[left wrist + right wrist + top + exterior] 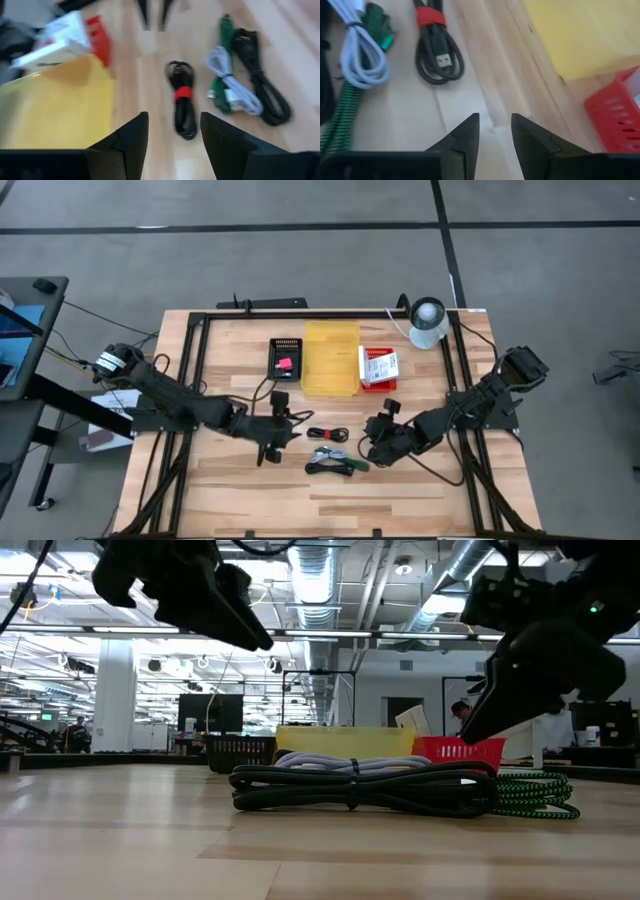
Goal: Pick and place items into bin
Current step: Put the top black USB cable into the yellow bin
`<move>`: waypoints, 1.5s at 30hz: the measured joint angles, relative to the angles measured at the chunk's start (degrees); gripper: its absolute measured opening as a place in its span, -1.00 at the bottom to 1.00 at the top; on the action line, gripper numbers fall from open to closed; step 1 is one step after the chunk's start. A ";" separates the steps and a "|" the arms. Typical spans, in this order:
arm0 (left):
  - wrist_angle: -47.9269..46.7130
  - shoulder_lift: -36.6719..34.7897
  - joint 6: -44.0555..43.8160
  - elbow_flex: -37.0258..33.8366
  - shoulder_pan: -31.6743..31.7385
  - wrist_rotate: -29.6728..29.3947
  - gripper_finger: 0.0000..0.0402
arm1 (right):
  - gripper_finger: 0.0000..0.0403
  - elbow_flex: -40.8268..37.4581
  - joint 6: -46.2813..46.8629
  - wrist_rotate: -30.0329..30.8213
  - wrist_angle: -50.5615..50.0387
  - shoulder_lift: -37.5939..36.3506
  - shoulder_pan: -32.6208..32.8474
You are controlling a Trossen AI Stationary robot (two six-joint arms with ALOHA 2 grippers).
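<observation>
A coiled black cable with a red tie (328, 434) lies on the wooden table between my two grippers. Just nearer is a bundle of green, white and black cables (336, 464), which fills the low view's middle (360, 785). My left gripper (298, 434) stands open above the table, left of the red-tied cable (181, 100), its fingers (130, 140) empty. My right gripper (368, 442) hovers to the right of that cable (437, 50), slightly open and empty (495, 117).
At the table's far middle stand a black bin (285, 358) holding a pink piece, a yellow bin (330, 358) and a red bin (378, 370) with white flat pieces. A white round object (428, 320) sits at the far right. Bare wood lies toward the near edge.
</observation>
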 joint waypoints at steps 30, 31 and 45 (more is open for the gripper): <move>4.87 10.54 9.06 2.03 11.28 22.12 -0.14 | -0.47 -0.02 4.64 -6.14 -7.22 0.00 -0.07; 4.86 10.54 9.62 2.05 11.36 22.14 -0.14 | -0.47 -0.02 4.64 -6.13 -7.21 0.00 -0.07; -0.26 12.82 0.68 8.84 13.11 16.00 -0.14 | -0.47 -0.02 5.16 -6.15 -7.02 0.00 -0.07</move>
